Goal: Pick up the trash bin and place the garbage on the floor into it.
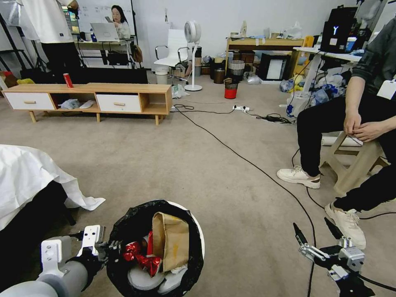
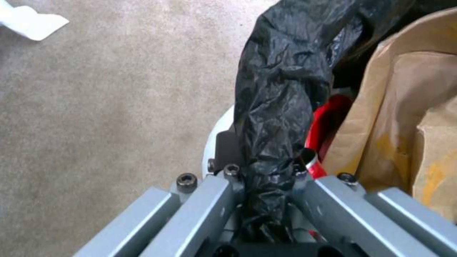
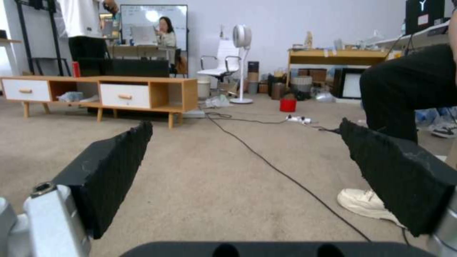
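A long, low wooden TV cabinet point(image 1: 88, 99) with white drawers is standing far back, an upright red can point(image 1: 68, 80) sitting on top.

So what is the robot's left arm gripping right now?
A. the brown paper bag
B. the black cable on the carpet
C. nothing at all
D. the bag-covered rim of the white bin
D. In the left wrist view the left gripper is shut on the black-bagged rim of the trash bin; the brown paper bag sits inside it, and the right gripper hangs open over the floor.
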